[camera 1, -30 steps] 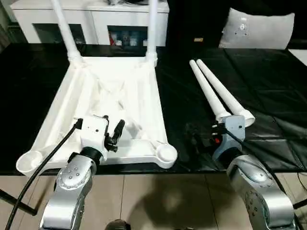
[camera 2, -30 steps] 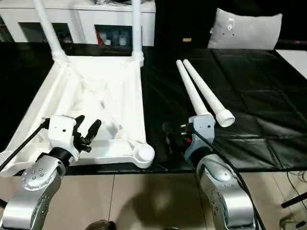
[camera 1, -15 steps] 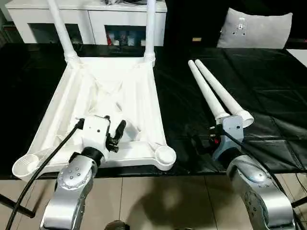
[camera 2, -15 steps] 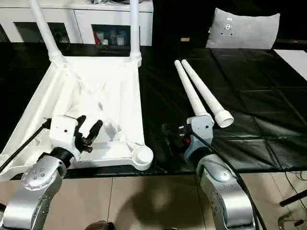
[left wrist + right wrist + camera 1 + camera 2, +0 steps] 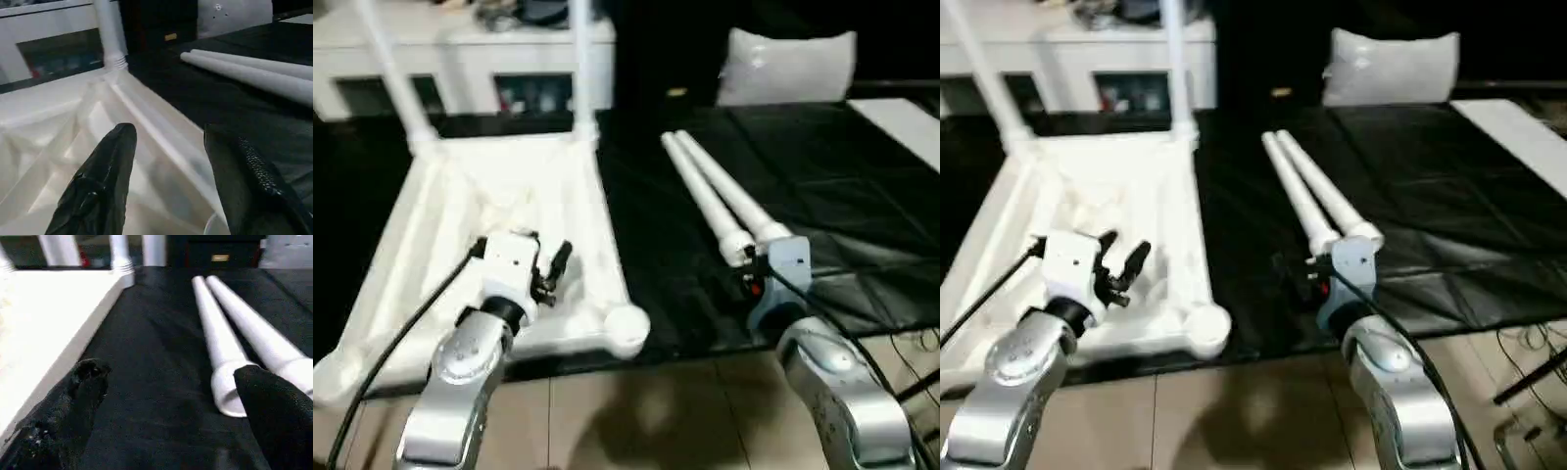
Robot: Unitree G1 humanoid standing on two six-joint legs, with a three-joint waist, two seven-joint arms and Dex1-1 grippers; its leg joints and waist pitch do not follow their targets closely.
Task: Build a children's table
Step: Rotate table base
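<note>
Black, glossy desk point(image 5: 822, 186) underfoot of everything, its covering creased and catching soft highlights. Beyond its near edge, beige tiled floor point(image 5: 656, 411) with thin grout lines. Along the far left, a long white cabinet point(image 5: 460, 59) with dark glass-fronted openings, small coloured items blurred inside and some clutter on top. At far right, a white cushion point(image 5: 788, 67) propped upright against a dark backdrop. At the right edge, a pale strip point(image 5: 901, 117), nature unclear.

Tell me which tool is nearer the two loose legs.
Right. The right tool hangs open just before the loose legs' thick ends; the left tool hovers over the upturned tabletop, farther off.
</note>
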